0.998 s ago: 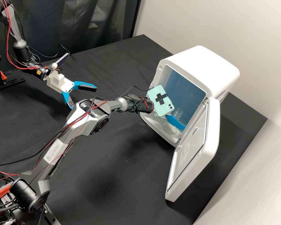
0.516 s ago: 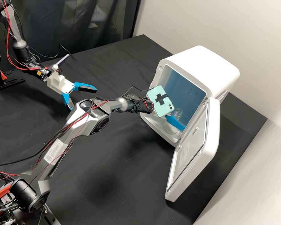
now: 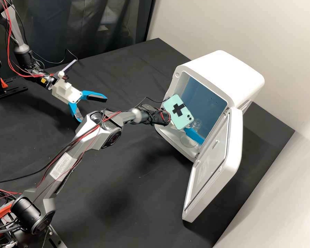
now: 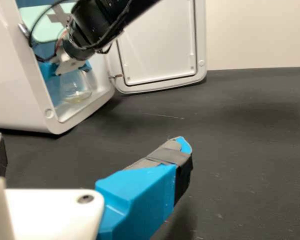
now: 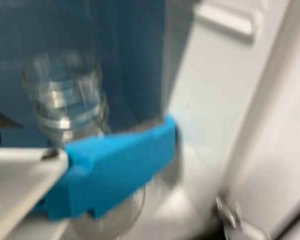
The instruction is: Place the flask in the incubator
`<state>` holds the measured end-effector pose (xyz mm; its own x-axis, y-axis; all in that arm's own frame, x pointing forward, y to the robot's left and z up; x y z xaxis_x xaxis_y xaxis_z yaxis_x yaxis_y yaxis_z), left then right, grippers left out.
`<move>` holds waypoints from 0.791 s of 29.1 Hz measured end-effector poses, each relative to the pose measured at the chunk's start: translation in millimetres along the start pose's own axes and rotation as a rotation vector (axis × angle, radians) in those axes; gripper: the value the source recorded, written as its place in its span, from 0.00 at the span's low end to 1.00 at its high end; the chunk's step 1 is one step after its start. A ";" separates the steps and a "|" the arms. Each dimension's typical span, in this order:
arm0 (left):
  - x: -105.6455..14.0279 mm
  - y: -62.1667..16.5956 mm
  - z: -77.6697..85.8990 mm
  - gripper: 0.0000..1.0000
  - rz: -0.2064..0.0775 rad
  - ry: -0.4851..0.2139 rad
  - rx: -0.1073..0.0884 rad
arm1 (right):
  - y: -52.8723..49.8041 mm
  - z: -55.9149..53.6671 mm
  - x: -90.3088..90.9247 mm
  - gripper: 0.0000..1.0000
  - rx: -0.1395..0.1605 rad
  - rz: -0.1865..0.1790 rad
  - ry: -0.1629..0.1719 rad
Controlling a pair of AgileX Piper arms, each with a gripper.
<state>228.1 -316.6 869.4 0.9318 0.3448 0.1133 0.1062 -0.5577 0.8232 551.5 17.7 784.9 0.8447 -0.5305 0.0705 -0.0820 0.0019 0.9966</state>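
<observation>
While the left gripper (image 3: 92,108) hangs over the black table (image 3: 134,179) at the far left with its jaws spread and nothing between them, the right arm reaches across to the right, into the white box-shaped incubator with the blue interior (image 3: 224,74). The right gripper (image 3: 195,133) sits low inside the chamber, jaws spread wide around the clear round-bottomed glass flask (image 4: 76,85) just below its ribbed neck. The flask stands upright near the chamber floor; whether its base touches cannot be told. Farthest right, the white hinged door (image 3: 213,165) hangs wide open.

The likely trouble is a nudge from the open jaws: the rounded glass could rock or tip. Drawing back at a slant could also drag a finger against the neck or knock the opening's rim.

Against the frames before, the right arm's elbow has sunk a little and its wrist has pushed slightly deeper; the left arm has barely shifted.
</observation>
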 end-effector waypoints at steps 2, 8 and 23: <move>0.5 0.6 -0.5 1.00 0.003 0.004 0.000 | -1.3 -1.4 3.1 1.00 -0.011 0.001 0.002; 0.6 0.7 -1.3 1.00 0.005 0.017 -0.001 | -3.2 -4.6 7.4 1.00 -0.006 0.007 0.000; 0.4 1.5 -1.1 1.00 0.008 0.017 0.000 | -3.7 -5.2 7.8 1.00 -0.003 0.012 -0.001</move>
<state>228.1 -316.4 871.2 0.9267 0.3529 0.1290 0.0990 -0.5605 0.8223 561.1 18.0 782.0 0.8430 -0.5317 0.0821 -0.0900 0.0110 0.9959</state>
